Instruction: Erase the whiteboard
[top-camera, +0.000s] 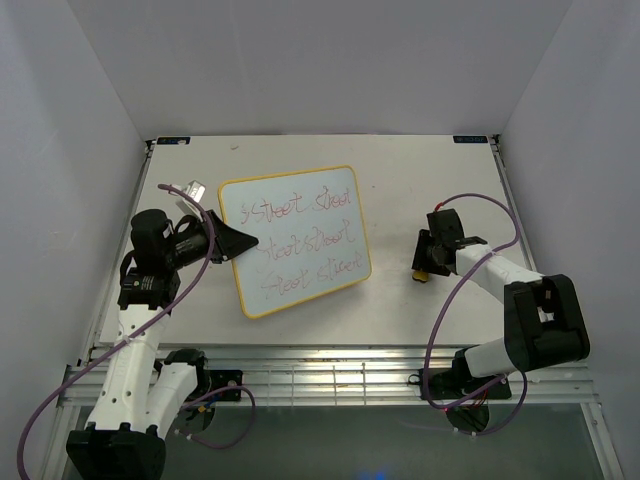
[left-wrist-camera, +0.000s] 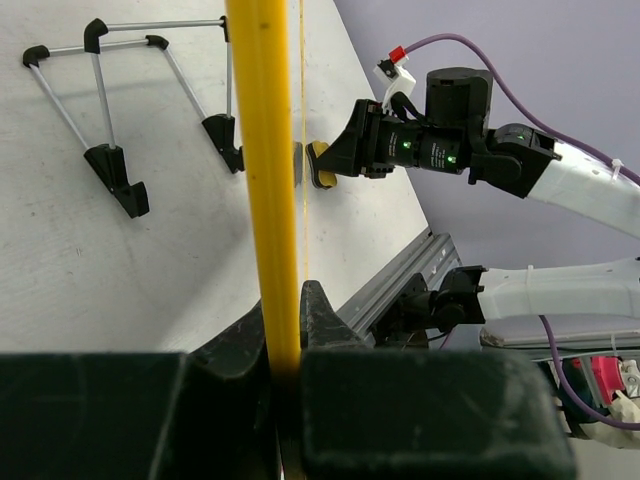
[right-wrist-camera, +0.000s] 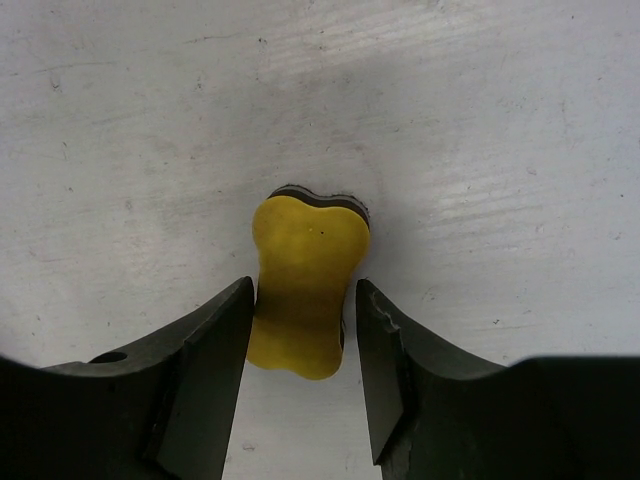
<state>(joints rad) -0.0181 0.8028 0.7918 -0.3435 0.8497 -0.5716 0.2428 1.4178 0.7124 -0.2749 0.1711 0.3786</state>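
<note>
Overhead view: flat rectangular whiteboard w/ thin yellow frame (top-camera: 300, 240), covered in red scribbles, held up above grey tabletop (top-camera: 420, 180), turned at an angle. The left tool (top-camera: 238, 240) is clamped on the board's left frame edge. Well apart to the right, the right tool (top-camera: 424, 262) is down over a small yellow bone-shaped eraser block (right-wrist-camera: 308, 250) lying on the tabletop. Its fingers stand narrow, the eraser's waist btwn them; can't tell if they actually squeeze it.

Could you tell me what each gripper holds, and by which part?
Left fingers clamp the whiteboard by its yellow frame. Right fingers flank the yellow eraser at its waist; a firm grip cannot be told.
</note>
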